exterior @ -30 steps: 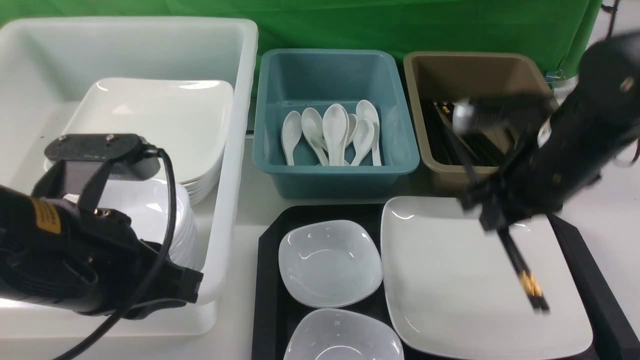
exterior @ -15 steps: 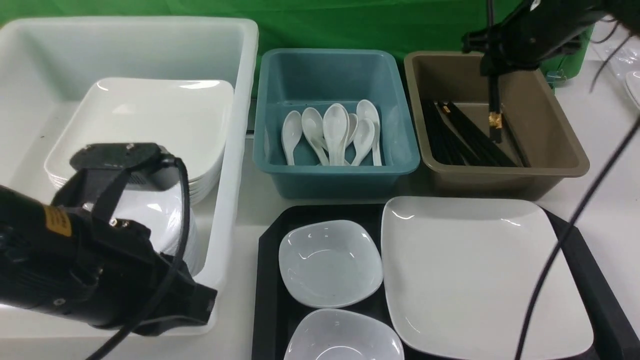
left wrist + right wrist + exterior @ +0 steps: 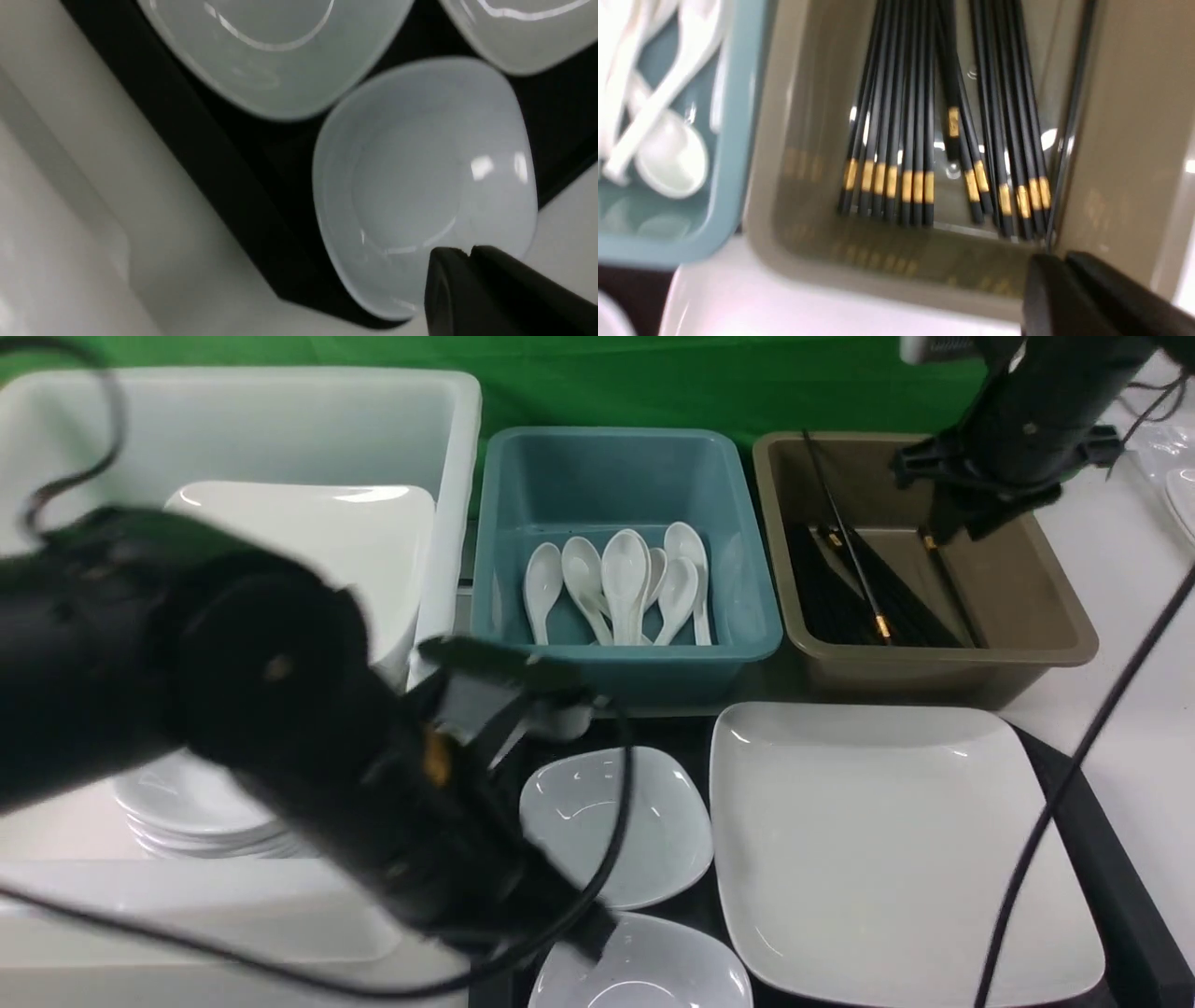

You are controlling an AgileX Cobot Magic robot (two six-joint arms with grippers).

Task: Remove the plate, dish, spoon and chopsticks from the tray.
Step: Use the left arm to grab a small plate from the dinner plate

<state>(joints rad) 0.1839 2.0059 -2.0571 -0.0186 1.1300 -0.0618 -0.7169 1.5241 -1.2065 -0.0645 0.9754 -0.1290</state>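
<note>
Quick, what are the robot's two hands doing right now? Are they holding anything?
Left gripper: shut, empty, above a small dish.
Right gripper: shut, empty, above the brown bin of chopsticks.

The plate (image 3: 896,849) lay open from above on the right of the tray (image 3: 1120,896), with only a black cable (image 3: 1055,803) slanting over its right edge. The left arm (image 3: 280,728) stretched across the white bin (image 3: 280,420) and the tray's left part, blocking the small bowls (image 3: 644,821). The right arm (image 3: 1018,420) hung above the far right corner of the brown bin (image 3: 1027,616); the blue bin (image 3: 625,467) stood unobstructed.
</note>
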